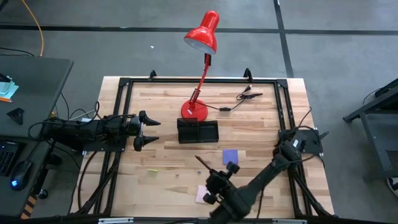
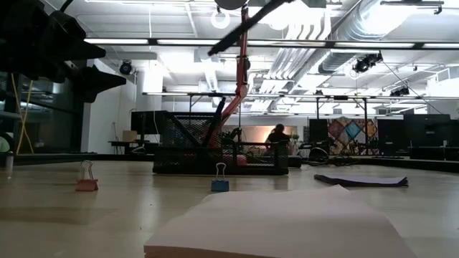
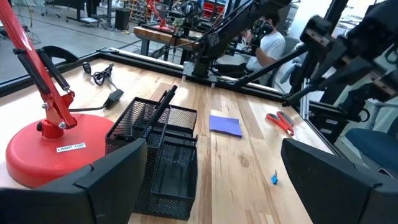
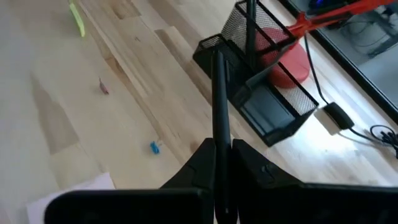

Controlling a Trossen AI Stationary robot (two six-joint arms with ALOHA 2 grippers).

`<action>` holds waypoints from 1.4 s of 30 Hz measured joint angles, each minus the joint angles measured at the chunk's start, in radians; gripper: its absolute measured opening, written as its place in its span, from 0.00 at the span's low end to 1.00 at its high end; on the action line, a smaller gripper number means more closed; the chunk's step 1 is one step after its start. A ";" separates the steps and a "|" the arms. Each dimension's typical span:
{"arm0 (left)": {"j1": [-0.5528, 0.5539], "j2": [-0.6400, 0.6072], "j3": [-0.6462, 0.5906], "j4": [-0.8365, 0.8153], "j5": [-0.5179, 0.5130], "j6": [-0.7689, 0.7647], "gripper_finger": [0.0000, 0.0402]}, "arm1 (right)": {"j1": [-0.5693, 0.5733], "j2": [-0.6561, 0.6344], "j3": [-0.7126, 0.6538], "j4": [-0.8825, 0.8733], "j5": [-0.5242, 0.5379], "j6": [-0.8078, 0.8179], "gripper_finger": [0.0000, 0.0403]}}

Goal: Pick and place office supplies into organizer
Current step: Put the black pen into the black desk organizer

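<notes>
- Biggest risk from here imo: the right gripper (image 4: 222, 163) has a thin black pen (image 4: 219, 112) pinched near one end only, with the long free end sticking out toward the organizer (image 1: 198, 131). A grip that far from the middle could let the pen swing or slip out on the way over.
- Second worry: the organizer is mesh and already has a pen standing in one compartment, and the red lamp (image 1: 200, 68) base sits touching or right beside it. If the free end comes in low it could catch the mesh wall, shove the tray, or bump the lamp arm rising behind it.
- Right fingers: closed tight on the pen, nothing else touching them as far as I can see. In the high view that gripper hangs over the counter (image 1: 168, 174) on the near side of the organizer, well short of it.
- Left gripper (image 1: 152, 132): fingers spread wide, holding nothing, parked just to the side of the organizer.
- Still out on the counter: purple sticky pad (image 1: 230, 156) near the organizer's front, pink pad (image 1: 201, 194) farther out by the right arm, red-handled scissors (image 3: 280, 122) beyond the purple pad, plus a few small binder clips.
</notes>
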 joint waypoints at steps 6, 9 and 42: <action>0.000 0.000 0.000 0.000 0.000 0.000 0.89 | -0.106 0.000 0.090 0.002 -0.081 -0.138 0.03; 0.000 0.000 0.000 0.000 0.000 0.000 0.89 | -0.164 -0.014 0.080 0.011 -0.135 -0.192 0.03; 0.000 0.000 0.000 0.000 0.000 0.000 0.89 | -0.503 -0.036 0.088 0.117 -0.529 -0.601 0.03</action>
